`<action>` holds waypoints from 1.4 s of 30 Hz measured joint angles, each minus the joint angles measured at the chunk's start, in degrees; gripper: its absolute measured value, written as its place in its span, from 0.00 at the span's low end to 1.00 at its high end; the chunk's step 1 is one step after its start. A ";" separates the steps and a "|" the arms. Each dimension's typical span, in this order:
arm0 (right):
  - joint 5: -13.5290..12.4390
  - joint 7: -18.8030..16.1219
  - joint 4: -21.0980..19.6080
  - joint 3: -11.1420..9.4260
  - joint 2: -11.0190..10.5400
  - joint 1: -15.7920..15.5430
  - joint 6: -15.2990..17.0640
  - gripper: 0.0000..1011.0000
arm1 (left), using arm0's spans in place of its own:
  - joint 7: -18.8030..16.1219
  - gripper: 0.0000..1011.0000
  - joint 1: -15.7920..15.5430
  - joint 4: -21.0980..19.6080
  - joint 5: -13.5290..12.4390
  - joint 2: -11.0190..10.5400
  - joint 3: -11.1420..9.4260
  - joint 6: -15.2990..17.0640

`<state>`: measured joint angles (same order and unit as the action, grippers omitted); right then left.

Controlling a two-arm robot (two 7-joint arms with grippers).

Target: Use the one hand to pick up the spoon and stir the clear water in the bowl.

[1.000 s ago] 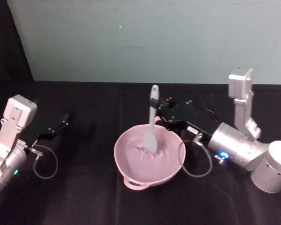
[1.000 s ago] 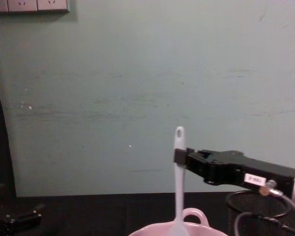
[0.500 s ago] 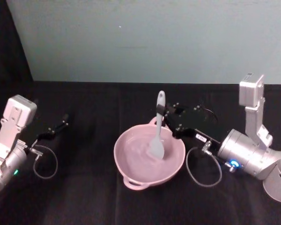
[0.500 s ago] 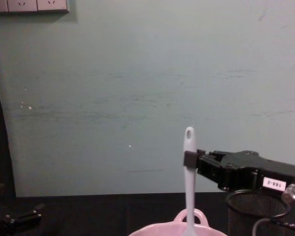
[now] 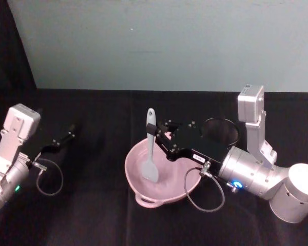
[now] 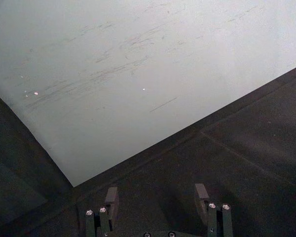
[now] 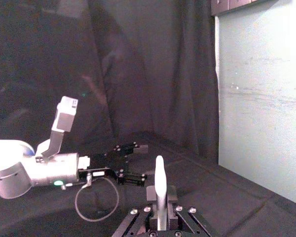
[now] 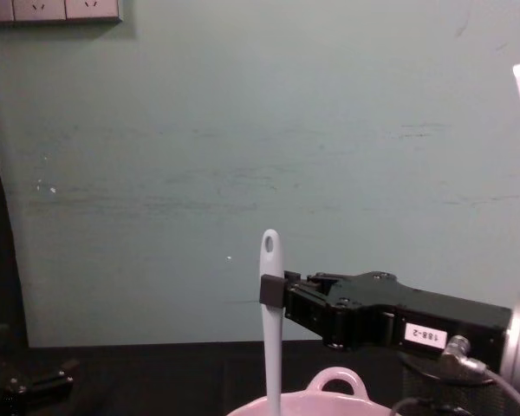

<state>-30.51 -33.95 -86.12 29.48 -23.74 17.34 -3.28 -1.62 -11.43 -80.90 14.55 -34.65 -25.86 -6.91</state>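
Spoon (image 5: 151, 147) upright w/ head in bowl (image 5: 135, 171); your right gripper (image 5: 156, 132) clamps its handle. Left gripper (image 5: 65, 138) parked far left, fingers apart.

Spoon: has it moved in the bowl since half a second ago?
Yes. The spoon, in the right hand, swept left across the bowl, from right of centre to its left half.

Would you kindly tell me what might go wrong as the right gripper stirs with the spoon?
The right gripper pinches the spoon high on its handle, so it may pivot or slip. The spoon head sits toward the pink bowl's left side; a wide sweep could shove the bowl or slosh water. The left gripper rests apart, open.
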 joint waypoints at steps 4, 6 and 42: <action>-0.89 -0.40 2.22 -0.19 1.15 0.83 -0.84 0.12 | 0.00 0.99 0.00 0.00 0.00 0.00 0.00 0.00; -1.35 -0.60 3.27 -0.37 1.53 1.15 -1.08 0.12 | 0.00 0.99 0.00 0.00 0.00 0.00 0.00 0.00; 0.51 1.17 -0.84 -3.40 -2.00 -2.78 -1.65 0.12 | 0.00 0.99 0.00 0.00 0.00 0.00 0.00 0.00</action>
<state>-30.00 -32.78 -86.96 26.09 -25.74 14.56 -4.93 -1.62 -11.43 -80.90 14.55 -34.64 -25.86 -6.91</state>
